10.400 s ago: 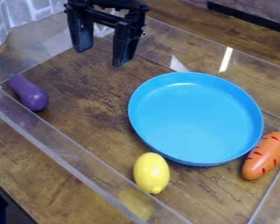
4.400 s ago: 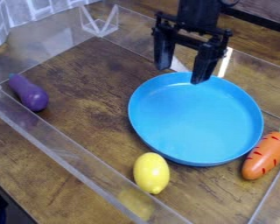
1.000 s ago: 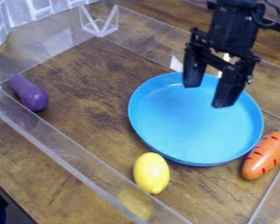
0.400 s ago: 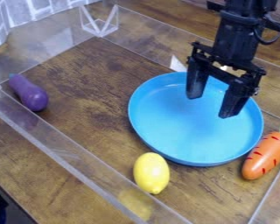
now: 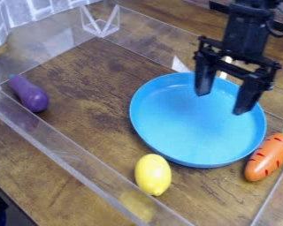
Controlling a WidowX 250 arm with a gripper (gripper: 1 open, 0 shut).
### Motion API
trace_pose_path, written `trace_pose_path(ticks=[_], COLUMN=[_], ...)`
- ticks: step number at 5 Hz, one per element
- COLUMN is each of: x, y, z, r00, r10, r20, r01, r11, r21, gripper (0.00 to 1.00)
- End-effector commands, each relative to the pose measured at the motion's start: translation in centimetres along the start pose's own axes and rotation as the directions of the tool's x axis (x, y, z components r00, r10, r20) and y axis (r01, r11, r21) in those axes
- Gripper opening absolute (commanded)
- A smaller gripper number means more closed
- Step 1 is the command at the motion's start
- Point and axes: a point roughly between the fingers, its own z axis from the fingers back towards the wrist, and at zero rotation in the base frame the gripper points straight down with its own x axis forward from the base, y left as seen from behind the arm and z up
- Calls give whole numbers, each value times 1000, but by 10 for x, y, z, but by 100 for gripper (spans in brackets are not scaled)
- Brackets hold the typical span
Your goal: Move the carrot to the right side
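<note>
Camera view, single frame: the gripper (image 5: 228,87) hangs over the far right part of the blue plate (image 5: 165,132), pointing steeply downward with its two dark fingers (image 5: 204,78) spread wide and nothing between them. The carrot (image 5: 271,155) lies below and to the right of the gripper in the picture, just beside the plate's right rim, leafy top toward the far side, near the right edge of the view. It is apart from the fingers and rests on the wooden tabletop (image 5: 96,97).

Task status, as judged from this frame: no grasp has been made and the carrot is untouched. It already sits at the right of the scene, so how much farther it must travel cannot be told. What is left appears to be the whole handling sequence: bringing the open fingers over the carrot, descending, closing, lifting and setting it down on the right side.

Other items: a yellow lemon (image 5: 154,174) lies nearer the camera and to the left of the gripper, beside the plate's near rim; a purple eggplant (image 5: 28,94) lies well apart at far left.
</note>
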Motion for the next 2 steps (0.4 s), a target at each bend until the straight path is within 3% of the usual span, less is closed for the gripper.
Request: trace_pose_path(ticks=[1, 2], x=[-4, -12], y=[-9, -6], z=[35, 42], r00=[996, 995], r10=[32, 63], r20=[87, 80], r01=[-32, -63], r11=[999, 998], r21=[-7, 2], gripper=[100, 100])
